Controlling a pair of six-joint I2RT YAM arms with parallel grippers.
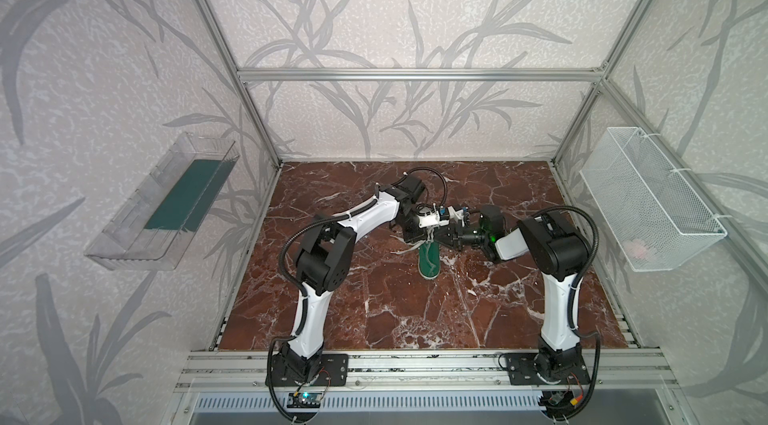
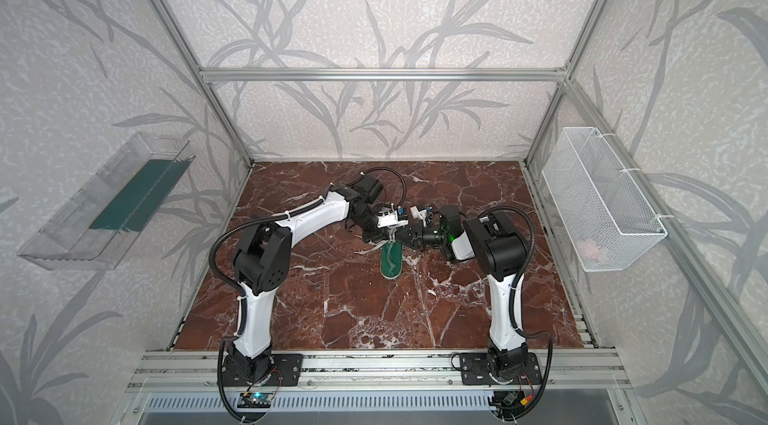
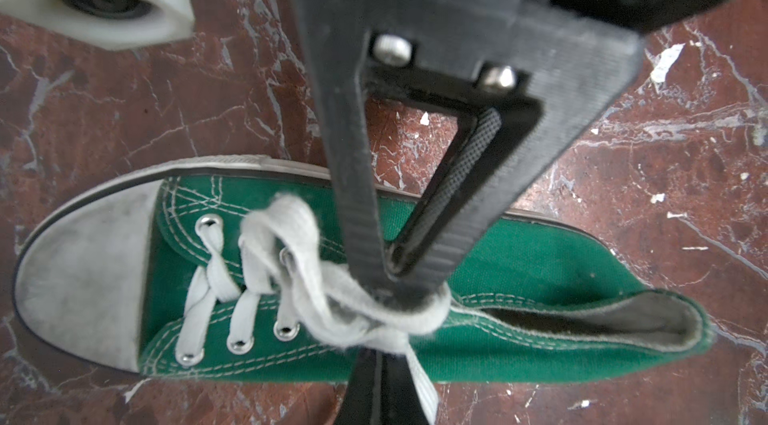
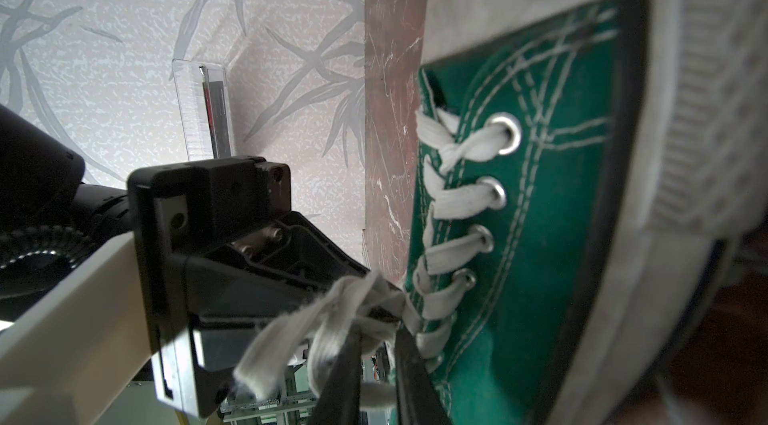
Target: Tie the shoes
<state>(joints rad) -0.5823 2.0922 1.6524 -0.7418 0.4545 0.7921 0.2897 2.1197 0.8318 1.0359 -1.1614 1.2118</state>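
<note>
The green shoe (image 1: 428, 263) (image 2: 390, 264) lies mid-table with its heel opening towards the front edge; both grippers meet over its laced part. In the left wrist view its white toe cap (image 3: 83, 277) and white laces (image 3: 286, 232) show. My left gripper (image 3: 380, 360) (image 1: 428, 236) is shut with a lace end pinched at its tips, beside the bunched knot. My right gripper (image 4: 380, 335) (image 3: 399, 290) comes in from the opposite side, its fingers (image 4: 345, 377) standing a narrow gap apart at the same bunch of laces (image 4: 291, 331). The lace tangle hides the fingertips.
The shoe rests on a red marble tabletop (image 1: 374, 310). A clear plastic bin (image 1: 166, 202) hangs on the left wall and a white wire basket (image 1: 648, 198) on the right. Aluminium frame posts (image 1: 249, 111) stand at the back corners.
</note>
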